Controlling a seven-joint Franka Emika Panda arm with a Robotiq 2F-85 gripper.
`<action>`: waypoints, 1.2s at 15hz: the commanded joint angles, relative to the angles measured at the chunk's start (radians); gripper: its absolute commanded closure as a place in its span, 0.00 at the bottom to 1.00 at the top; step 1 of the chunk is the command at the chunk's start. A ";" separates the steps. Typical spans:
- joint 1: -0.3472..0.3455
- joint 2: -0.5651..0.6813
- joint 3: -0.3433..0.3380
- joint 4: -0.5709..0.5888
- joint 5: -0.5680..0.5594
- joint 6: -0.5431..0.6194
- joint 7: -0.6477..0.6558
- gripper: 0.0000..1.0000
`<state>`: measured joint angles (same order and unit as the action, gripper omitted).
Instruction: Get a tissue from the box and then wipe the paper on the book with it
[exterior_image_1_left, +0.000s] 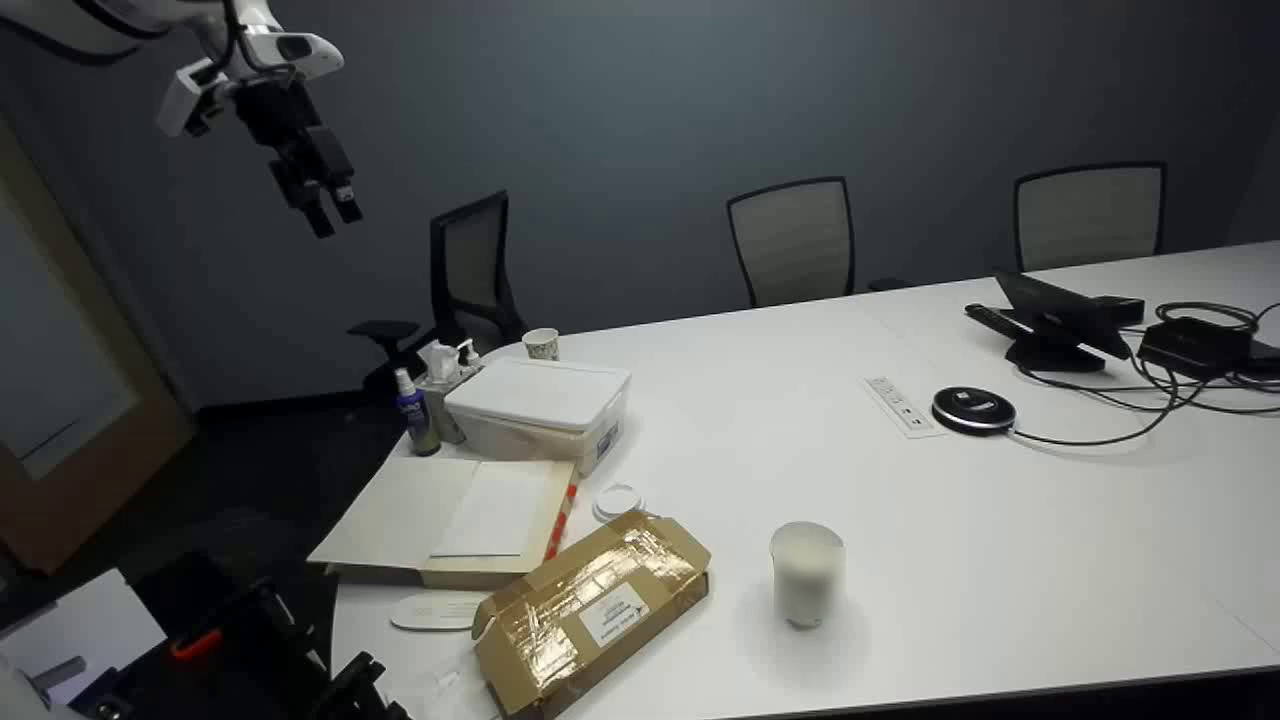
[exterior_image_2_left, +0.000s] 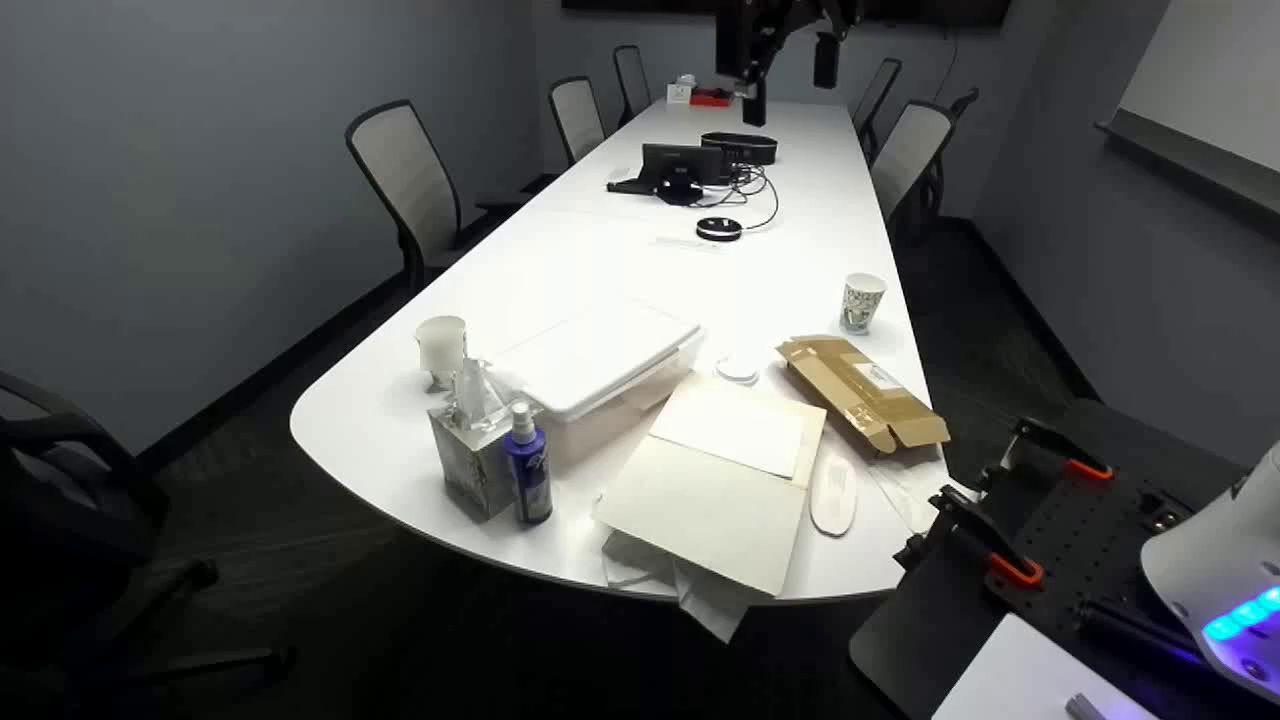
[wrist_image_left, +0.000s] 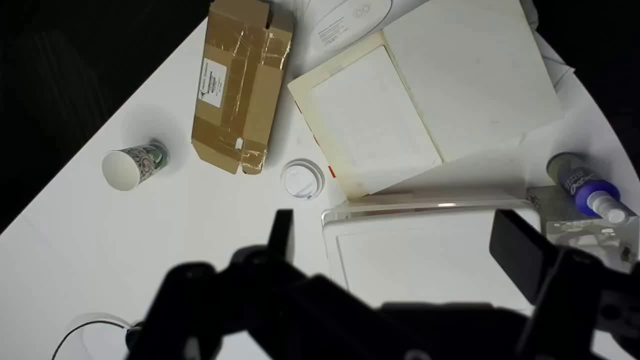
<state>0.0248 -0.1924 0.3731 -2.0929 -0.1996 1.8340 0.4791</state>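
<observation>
The tissue box (exterior_image_2_left: 472, 462) is a grey patterned box at the table's end, with a white tissue (exterior_image_2_left: 478, 395) standing up from its top. Both also show in an exterior view, the box (exterior_image_1_left: 447, 412) partly behind a spray bottle. The book (exterior_image_2_left: 700, 515) lies open near the table edge, and the pale paper (exterior_image_2_left: 738, 430) lies flat on it. In the wrist view the book (wrist_image_left: 470, 75) and the paper (wrist_image_left: 375, 112) are at the top. My gripper (wrist_image_left: 395, 235) is open and empty, high above the table. It shows in both exterior views (exterior_image_1_left: 332, 214) (exterior_image_2_left: 790, 88).
A white-lidded plastic container (wrist_image_left: 425, 255) stands between the tissue box and the book, below my gripper. A blue spray bottle (exterior_image_2_left: 530, 470) stands beside the tissue box. A cardboard box (exterior_image_1_left: 600, 610), a white lid (exterior_image_1_left: 618, 501) and paper cups (exterior_image_1_left: 807, 575) (exterior_image_2_left: 441, 346) are on the table.
</observation>
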 joint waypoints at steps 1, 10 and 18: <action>0.048 0.005 -0.044 0.003 -0.009 -0.004 0.007 0.00; 0.172 0.469 -0.089 0.189 -0.140 0.423 -0.033 0.00; 0.352 0.967 -0.175 0.614 -0.101 0.550 -0.310 0.00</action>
<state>0.3290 0.6133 0.2283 -1.6694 -0.3280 2.3851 0.2735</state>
